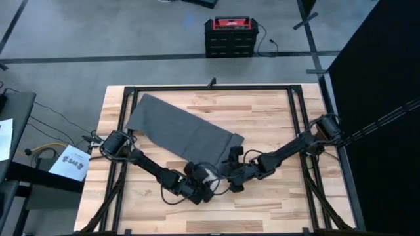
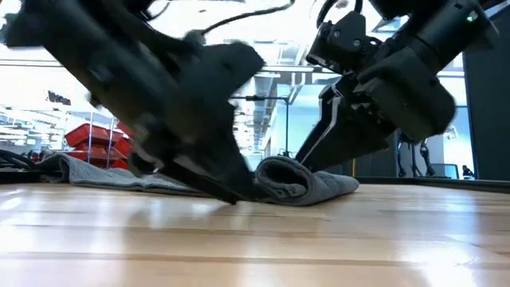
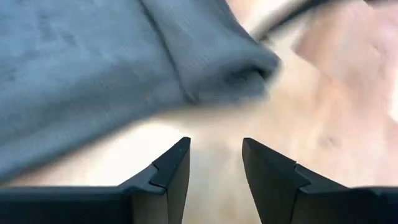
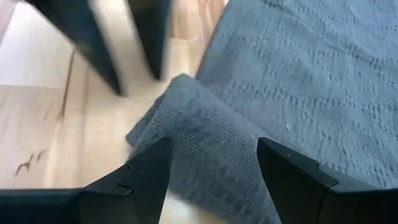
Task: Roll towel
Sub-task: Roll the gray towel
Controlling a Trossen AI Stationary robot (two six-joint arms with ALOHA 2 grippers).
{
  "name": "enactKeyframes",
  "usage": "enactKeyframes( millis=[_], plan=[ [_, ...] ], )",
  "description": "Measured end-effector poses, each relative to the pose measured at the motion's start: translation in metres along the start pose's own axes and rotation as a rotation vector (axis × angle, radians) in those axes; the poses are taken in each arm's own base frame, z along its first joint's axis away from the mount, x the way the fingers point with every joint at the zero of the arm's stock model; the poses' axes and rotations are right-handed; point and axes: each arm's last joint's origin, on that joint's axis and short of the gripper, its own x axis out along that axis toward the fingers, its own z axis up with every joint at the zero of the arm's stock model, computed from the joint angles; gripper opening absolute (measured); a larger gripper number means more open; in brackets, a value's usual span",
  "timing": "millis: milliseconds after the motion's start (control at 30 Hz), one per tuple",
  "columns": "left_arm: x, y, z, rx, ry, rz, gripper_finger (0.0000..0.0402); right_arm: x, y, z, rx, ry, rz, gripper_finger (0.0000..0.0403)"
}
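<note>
Right hand [image 4: 211, 180] open astride towel [image 4: 298, 81] fold, left hand [image 3: 214, 180] open beside it

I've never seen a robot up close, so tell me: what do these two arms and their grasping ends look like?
Both arms are dark, nearly black, built of slim jointed segments with chunkier housings at the joints and thin black cables looping alongside. The left gripper and the right gripper each end in two flat, wedge-shaped black fingers with a stepped notch along the outer edge. No markings show on them.
</note>
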Motion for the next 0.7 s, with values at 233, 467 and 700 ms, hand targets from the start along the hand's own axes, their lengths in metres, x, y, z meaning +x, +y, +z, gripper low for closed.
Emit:
enactKeyframes(
  millis=[233,467,700],
  plan=[
    [-0.009,-0.004,0.005,-0.002,-0.036,-0.003,0.0134,0.008,-0.005,0.001,0.010,-0.014,-0.012,0.0226],
    [0.008,-0.001,0.001,-0.003,-0.076,0.021,0.0133,0.012,-0.004,0.001,0.012,-0.023,-0.005,0.0226],
    [0.013,-0.003,0.010,-0.035,-0.138,0.003,0.0134,0.013,-0.006,0.002,0.016,-0.028,-0.005,0.0226]
  ],
)
